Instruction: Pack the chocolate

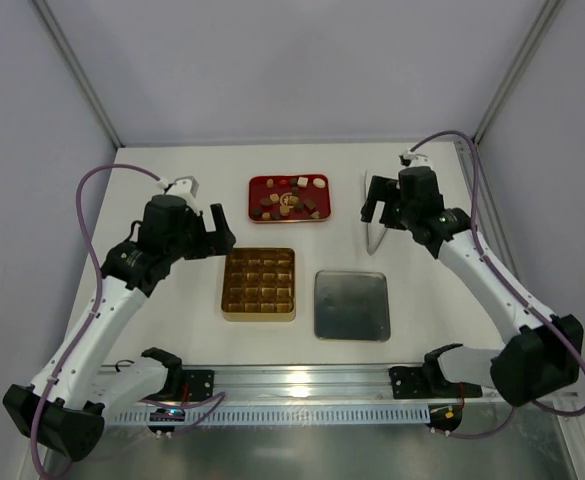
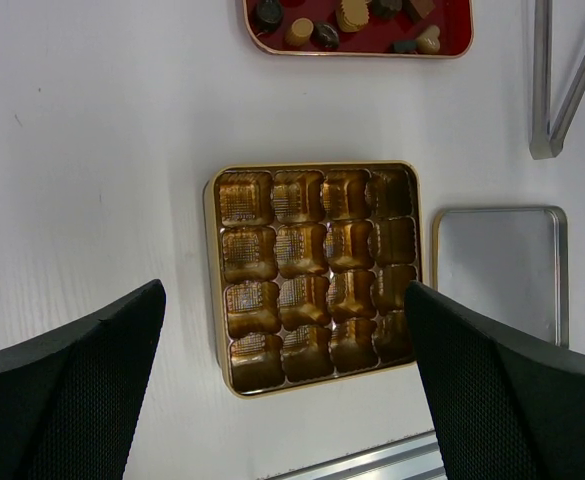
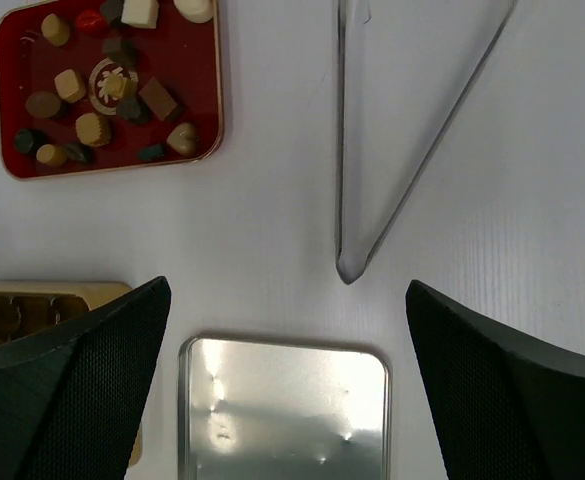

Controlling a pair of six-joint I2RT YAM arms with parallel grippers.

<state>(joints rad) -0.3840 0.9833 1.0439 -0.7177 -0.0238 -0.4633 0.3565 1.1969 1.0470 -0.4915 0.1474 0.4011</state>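
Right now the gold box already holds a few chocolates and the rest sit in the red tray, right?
No. The gold box is empty, every compartment bare, as the left wrist view shows. All the chocolates sit in the red tray.

Robotics lab, enclosed test cell. One white table point(image 1: 202, 170), boxed at the back and both sides by plain grey walls point(image 1: 302, 70) set in aluminium posts point(image 1: 77, 70). An aluminium rail point(image 1: 302, 378) runs along the near edge, with two black-and-white arms bolted to it: left arm point(image 1: 102, 320) and right arm point(image 1: 492, 280). Purple cables point(image 1: 90, 240) hang in loose loops along each arm. Props are laid out squarely as for a trial: a red tray point(image 1: 253, 200) of chocolate point(image 1: 286, 200), a gold box point(image 1: 226, 290) and a tin lid point(image 1: 352, 305).
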